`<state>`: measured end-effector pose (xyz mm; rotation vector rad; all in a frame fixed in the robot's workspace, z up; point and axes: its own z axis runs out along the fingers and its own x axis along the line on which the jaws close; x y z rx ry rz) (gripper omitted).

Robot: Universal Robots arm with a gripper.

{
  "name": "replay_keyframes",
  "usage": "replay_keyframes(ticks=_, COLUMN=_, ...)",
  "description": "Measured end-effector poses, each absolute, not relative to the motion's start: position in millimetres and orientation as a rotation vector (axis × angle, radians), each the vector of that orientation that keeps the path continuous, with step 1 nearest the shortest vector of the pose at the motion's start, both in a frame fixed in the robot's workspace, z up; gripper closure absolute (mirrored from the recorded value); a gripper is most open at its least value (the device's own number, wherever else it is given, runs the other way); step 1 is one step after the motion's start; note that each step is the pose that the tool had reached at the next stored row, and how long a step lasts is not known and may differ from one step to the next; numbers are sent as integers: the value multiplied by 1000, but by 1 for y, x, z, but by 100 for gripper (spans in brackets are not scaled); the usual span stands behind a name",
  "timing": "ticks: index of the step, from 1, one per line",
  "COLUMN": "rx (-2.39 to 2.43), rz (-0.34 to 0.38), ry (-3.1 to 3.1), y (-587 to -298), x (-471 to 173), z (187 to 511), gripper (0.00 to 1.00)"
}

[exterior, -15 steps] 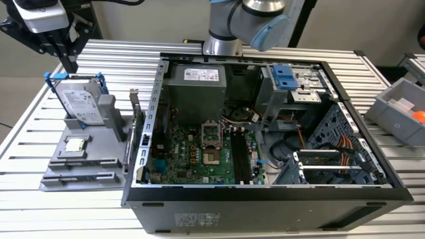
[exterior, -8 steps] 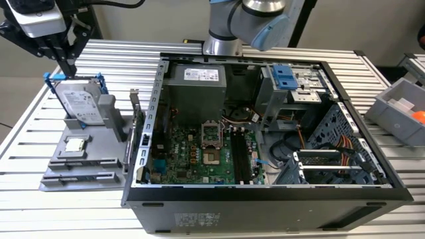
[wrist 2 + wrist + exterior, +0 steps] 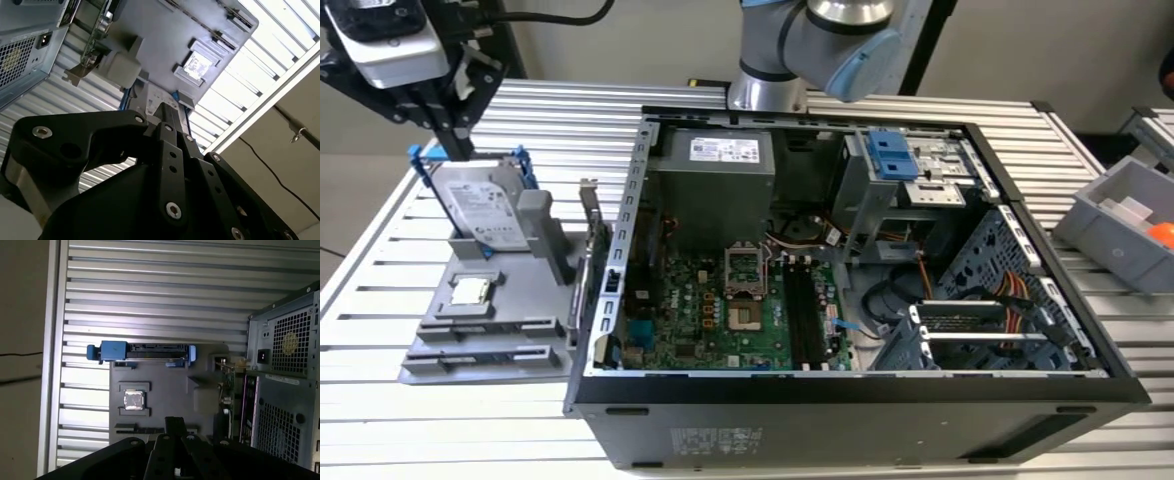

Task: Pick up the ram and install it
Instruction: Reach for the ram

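Exterior view: the pincer [image 3: 450, 135] hangs above the grey holder [image 3: 520, 340], at its hard drive [image 3: 480, 205] end; it is closed; the computer case [image 3: 854, 400] lies on its side beside the holder on the slatted surface [image 3: 454, 430], lid off, so its black memory slots [image 3: 807, 310] face upward, seemingly unfilled. Second wrist view: the pincer looks down on the holder; the processor chip [image 3: 197, 64] sits in its own recess. First wrist view: the ram [image 3: 131, 429], a dark strip, apparently rests in the holder's long groove beside the chip, just beneath the pincer; separate seats likely leave each part free for a grasp from above.
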<state>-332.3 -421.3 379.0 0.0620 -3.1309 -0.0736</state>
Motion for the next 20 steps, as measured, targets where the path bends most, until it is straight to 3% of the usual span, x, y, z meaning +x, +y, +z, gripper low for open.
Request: replay_keyframes(ticks=20, rx=-1, rz=-74, ry=-3132, y=-451, x=-332, z=374, gripper=100)
